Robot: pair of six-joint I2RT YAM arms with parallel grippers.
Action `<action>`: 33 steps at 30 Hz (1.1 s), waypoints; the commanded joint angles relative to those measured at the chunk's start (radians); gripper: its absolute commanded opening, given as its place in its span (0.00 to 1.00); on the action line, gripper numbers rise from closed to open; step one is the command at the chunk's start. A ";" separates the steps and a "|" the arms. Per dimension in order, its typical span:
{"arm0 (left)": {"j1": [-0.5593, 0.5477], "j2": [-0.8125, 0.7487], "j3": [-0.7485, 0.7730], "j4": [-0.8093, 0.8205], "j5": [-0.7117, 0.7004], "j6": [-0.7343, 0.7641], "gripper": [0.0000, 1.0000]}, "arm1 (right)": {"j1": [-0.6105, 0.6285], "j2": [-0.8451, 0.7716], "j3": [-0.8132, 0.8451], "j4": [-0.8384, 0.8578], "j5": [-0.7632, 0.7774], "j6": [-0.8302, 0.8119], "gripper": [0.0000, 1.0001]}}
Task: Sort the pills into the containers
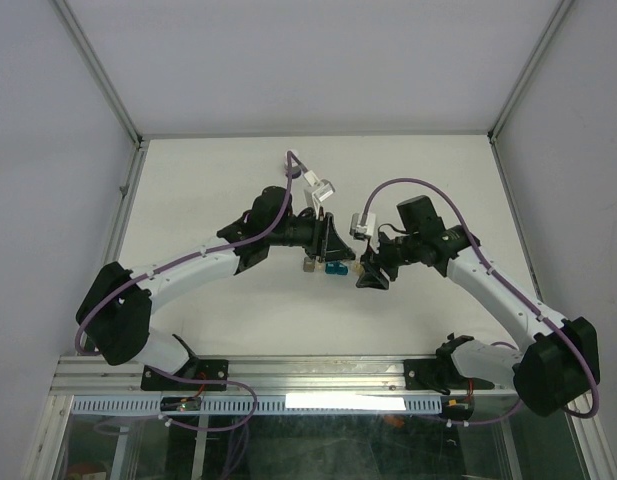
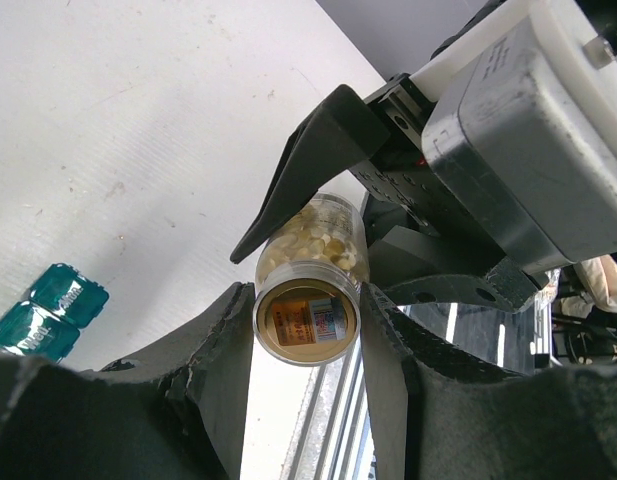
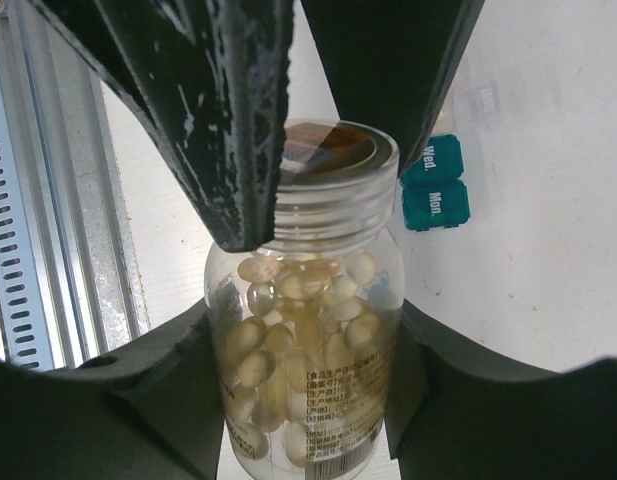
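The clear vial [image 3: 308, 340] holds pale orange-tan pills [image 3: 298, 320] and is up off the table between both grippers. No white cap shows; its threaded neck is closed by a lid with an orange label. My right gripper [image 3: 306, 340] is shut on the vial's body. My left gripper [image 2: 308, 310] is closed around the neck end [image 2: 308, 320], with its fingers [image 3: 238, 130] touching both sides. In the top view the left gripper [image 1: 333, 243] and right gripper [image 1: 371, 272] meet at mid-table. The teal two-cell container [image 1: 337, 269] lies on the table below them, also seen from both wrists [image 2: 48, 310] [image 3: 435, 185]. The grey-brown container [image 1: 310, 265] sits just left of it.
An aluminium rail [image 1: 288, 375] runs along the near table edge and shows in the right wrist view [image 3: 48, 200]. White enclosure walls and metal posts [image 1: 118, 190] bound the table on three sides. Purple cables loop over both arms.
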 commanded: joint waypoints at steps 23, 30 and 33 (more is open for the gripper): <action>0.026 0.010 0.139 -0.038 0.350 0.777 0.59 | -0.009 -0.048 0.050 0.046 -0.197 -0.066 0.00; 0.043 -0.122 -0.029 0.265 0.253 0.602 0.98 | -0.010 -0.047 0.051 0.038 -0.201 -0.075 0.00; 0.045 -0.166 -0.066 0.306 0.234 0.576 0.99 | -0.011 -0.046 0.050 0.036 -0.204 -0.077 0.00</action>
